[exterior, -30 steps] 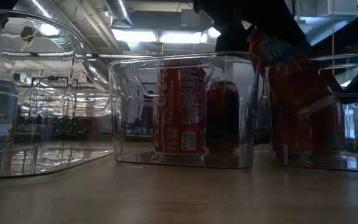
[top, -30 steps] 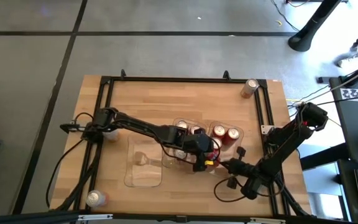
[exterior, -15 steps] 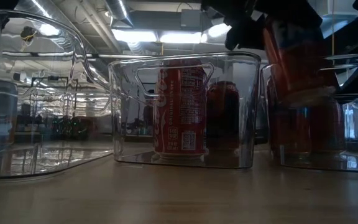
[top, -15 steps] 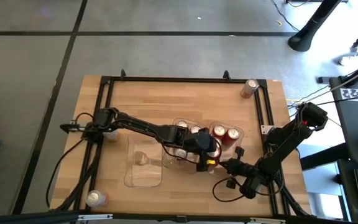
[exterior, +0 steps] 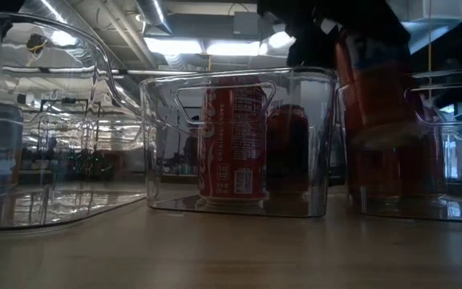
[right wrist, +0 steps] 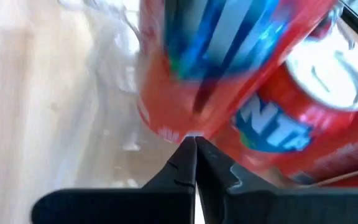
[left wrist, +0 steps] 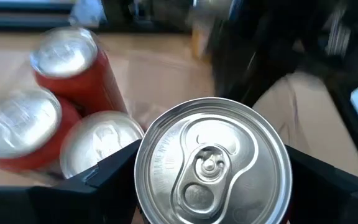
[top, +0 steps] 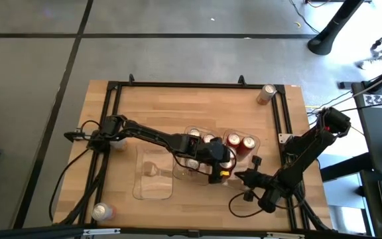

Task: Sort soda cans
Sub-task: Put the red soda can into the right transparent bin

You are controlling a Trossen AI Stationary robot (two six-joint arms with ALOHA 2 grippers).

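Left wrist view: the left claw [left wrist: 213, 186] grips an orange can [left wrist: 213, 165] above the trays [exterior: 235, 144]; lower it straight, clear of neighbouring red cans [left wrist: 73, 62]. Right claw [right wrist: 194, 155] waits clenched.

1. The can [left wrist: 213, 167] between the left gripper's black fingers [left wrist: 104, 177] has a plain silver top; from the side its body [exterior: 375, 88] is orange-red.
2. Beside it, three cans [left wrist: 73, 68] are red with silver tops.
3. One can [exterior: 233, 140] in the clear tray [exterior: 167, 144] is red with white lettering (too small to read).
4. A can [right wrist: 229, 68] before the right gripper [right wrist: 194, 163] is orange with blue stripes.
5. The tabletop [top: 158, 113] is pale wood grain, framed by black rails.
6. A copper-coloured can [top: 266, 93] stands near the far right corner.
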